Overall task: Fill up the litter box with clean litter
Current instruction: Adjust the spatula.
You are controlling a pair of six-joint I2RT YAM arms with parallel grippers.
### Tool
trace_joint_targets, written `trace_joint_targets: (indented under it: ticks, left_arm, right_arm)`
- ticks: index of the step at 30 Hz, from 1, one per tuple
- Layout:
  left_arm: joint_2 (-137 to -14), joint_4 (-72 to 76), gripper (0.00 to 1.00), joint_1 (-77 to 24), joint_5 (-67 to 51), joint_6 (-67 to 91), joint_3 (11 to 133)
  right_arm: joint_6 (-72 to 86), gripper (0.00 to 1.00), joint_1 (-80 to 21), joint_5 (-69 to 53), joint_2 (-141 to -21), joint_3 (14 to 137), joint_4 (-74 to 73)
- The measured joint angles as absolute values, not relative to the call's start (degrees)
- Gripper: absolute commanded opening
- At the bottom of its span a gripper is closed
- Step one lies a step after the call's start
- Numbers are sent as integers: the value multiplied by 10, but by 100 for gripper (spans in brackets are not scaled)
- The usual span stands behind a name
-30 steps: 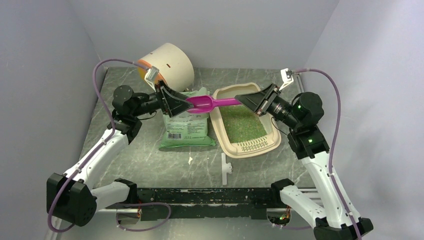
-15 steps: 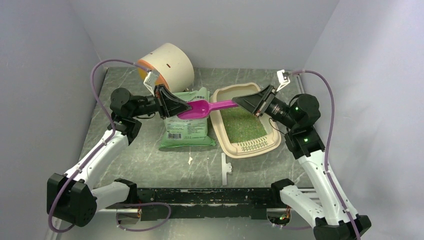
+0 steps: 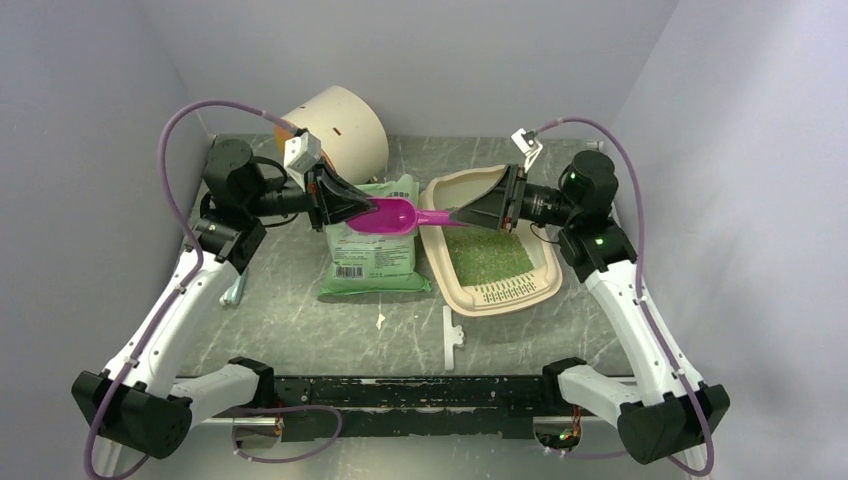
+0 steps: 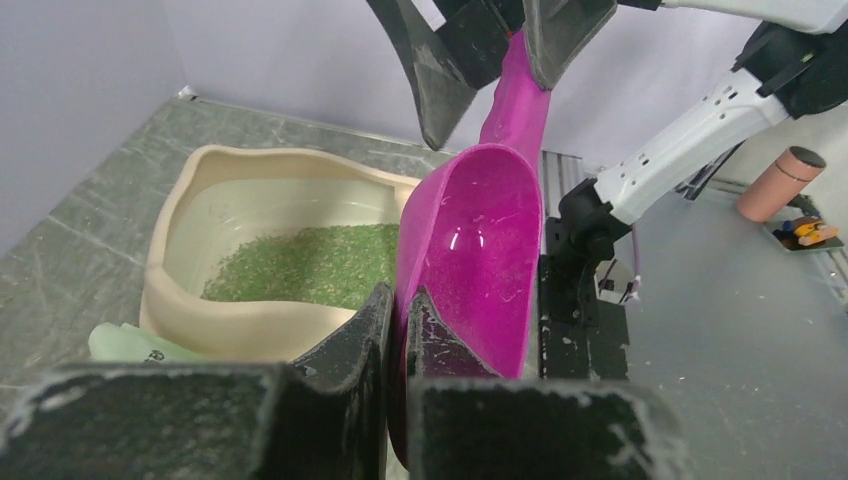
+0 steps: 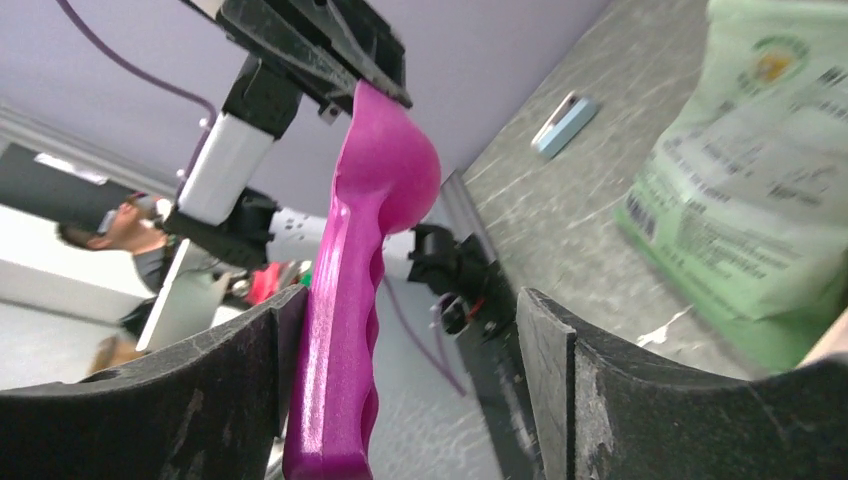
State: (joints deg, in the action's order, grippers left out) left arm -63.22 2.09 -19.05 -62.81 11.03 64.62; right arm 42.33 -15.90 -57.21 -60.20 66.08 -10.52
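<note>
Handover of scoop [image 3: 392, 215]: left hand [image 3: 362, 210] pinches the bowl rim while right hand [image 3: 455, 214] stands spread around the handle, likely passing it leftward over the bag [image 3: 372, 262]; litter box [image 3: 436, 262] rests on the desk [image 3: 300, 300] alongside, green litter [image 3: 487, 255] lining its floor.

desk [image 3: 300, 310]: grey-green marbled top, thin white veins, dull sheen. black rail [image 3: 400, 392] along near edge. three plain walls close it in: back wall [image 3: 420, 60], left wall [image 3: 70, 200], right wall [image 3: 740, 150], all pale lavender-grey, bare, meeting desk at sharp corners. light even and diffuse, shadows soft. left wrist view: plain grey surface [image 4: 720, 330] beyond desk edge, brownish-pink cylinder [image 4: 770, 182] standing on it. right wrist view: brighter room past enclosure, person [image 5: 110, 232] there, blurred.
</note>
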Motion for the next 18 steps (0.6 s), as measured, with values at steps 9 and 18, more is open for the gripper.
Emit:
trace_joint_targets:
  ticks: [9,18]
  left_arm:
    - [-657,-44,5,-191,-630,53,662]
    - [-657,-2,5,-190,-620,86,652]
  right_arm:
    - [540,55,-159,-633,-608,613,22]
    - [583,53,-167,-632,-608,590,85]
